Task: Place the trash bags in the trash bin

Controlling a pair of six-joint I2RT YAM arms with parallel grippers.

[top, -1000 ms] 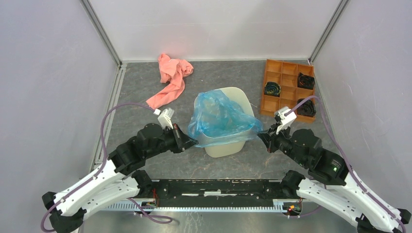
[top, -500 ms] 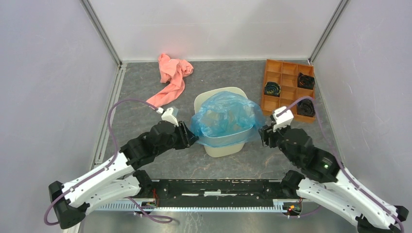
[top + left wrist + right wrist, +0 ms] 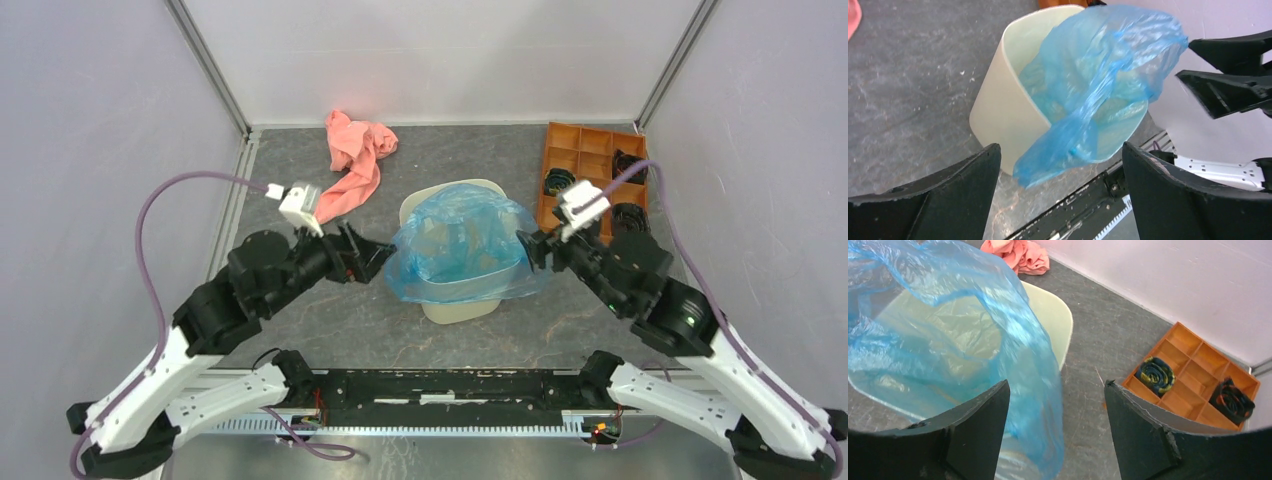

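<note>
The trash bag, thin translucent blue plastic, lies draped over the trash bin, a cream-beige tub in the middle of the table; its skirt hangs down over the near rim. My left gripper hovers just left of the bin, open and empty, clear of the bag. My right gripper hangs at the bin's right side, also open. In the left wrist view the bag spills from the bin beyond the wide jaws. In the right wrist view the bag's edge hangs loose between the spread jaws.
A pink cloth lies at the back left. An orange compartment tray with dark rolled items stands at the back right, close to my right arm. The black base rail runs along the near edge. Walls enclose three sides.
Both grippers opened and let go of the bag, then drew back from the bin, the left one up and leftward. The bag now sits spread over the bin's rim.
</note>
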